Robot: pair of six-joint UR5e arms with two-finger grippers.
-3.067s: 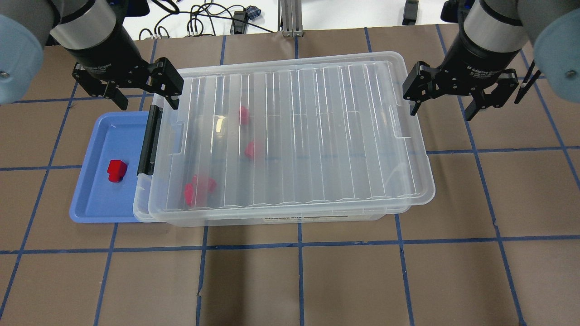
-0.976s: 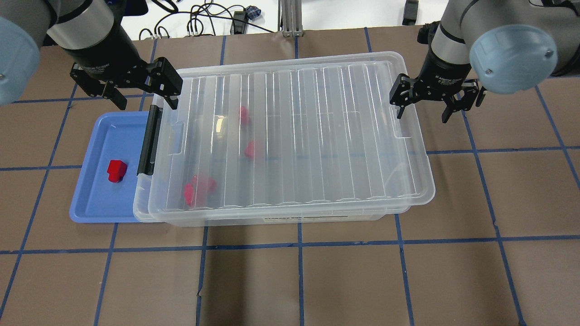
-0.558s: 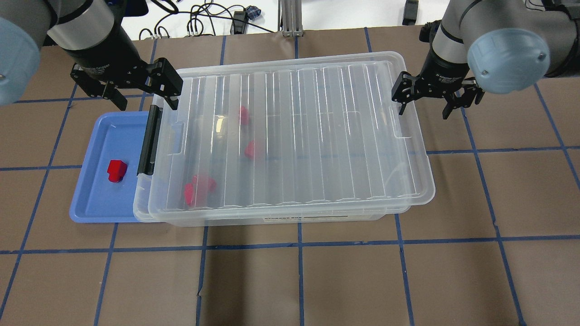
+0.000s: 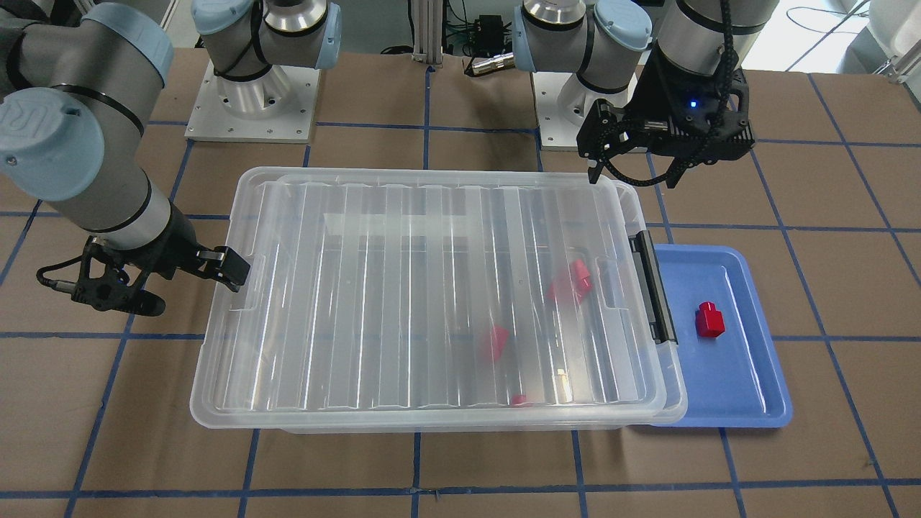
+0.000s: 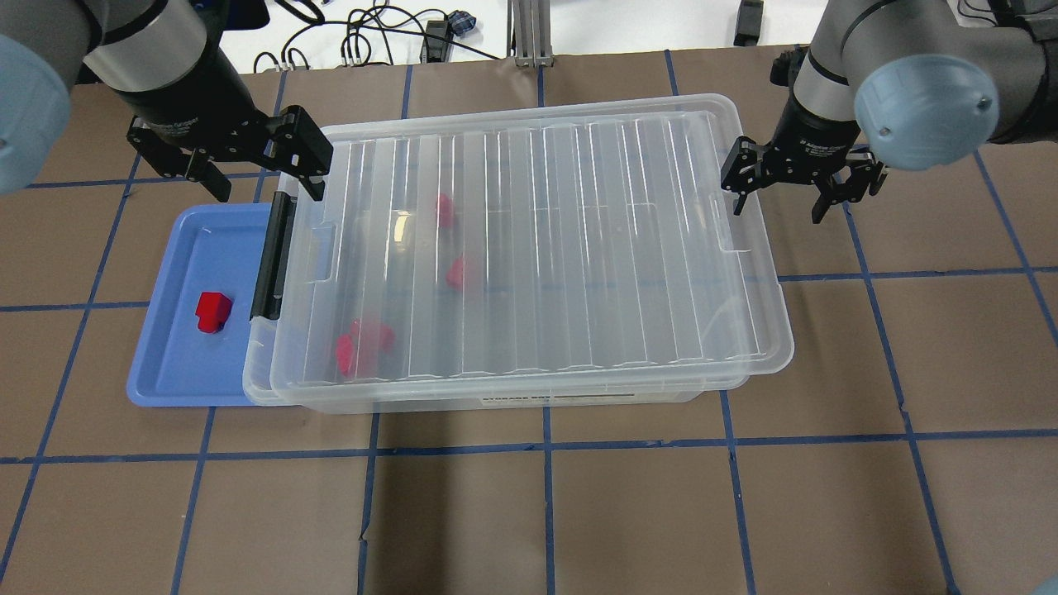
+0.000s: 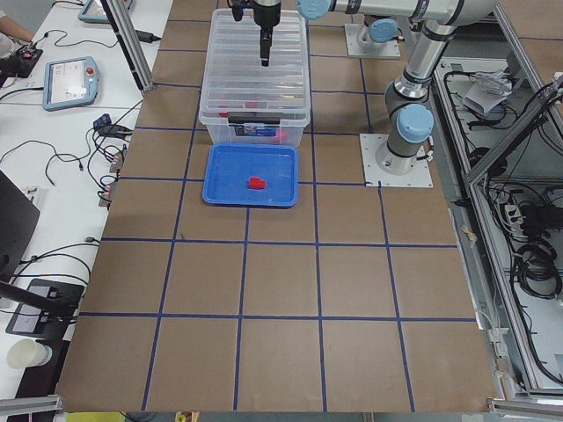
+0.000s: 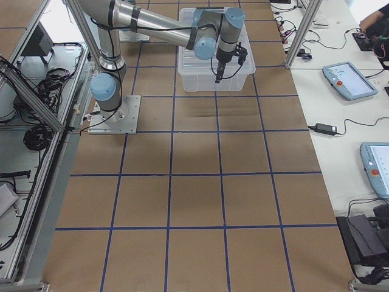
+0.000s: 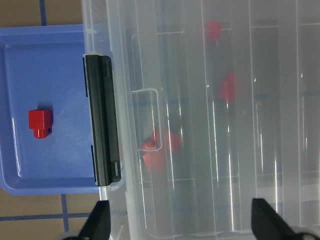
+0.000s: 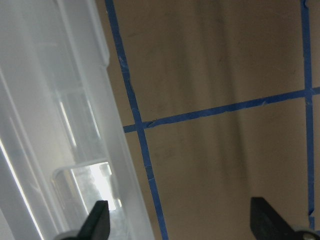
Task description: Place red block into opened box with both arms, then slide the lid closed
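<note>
The clear box (image 5: 258, 387) stands mid-table with the ribbed clear lid (image 5: 579, 248) lying on it, shifted a little toward my right; the black latch bar (image 5: 273, 256) shows at the left end. Several red blocks (image 5: 456, 273) lie inside under the lid. One red block (image 5: 212, 311) (image 8: 39, 123) sits in the blue tray (image 5: 165, 364). My left gripper (image 5: 266, 188) (image 4: 633, 176) hangs open above the box's left end. My right gripper (image 5: 777, 211) (image 4: 180, 291) is open and empty beside the lid's right short end, one finger (image 9: 97, 222) over the rim.
The blue tray touches the box's left end. Cables (image 5: 364, 41) and an aluminium post (image 5: 529, 33) lie beyond the table's far edge. Both arm bases (image 4: 252, 93) stand behind the box. Brown table with blue tape lines spreads in front.
My right gripper has come down and in toward the lid's right end, then drifted slightly right. The left gripper, lid and blocks have stayed put.
</note>
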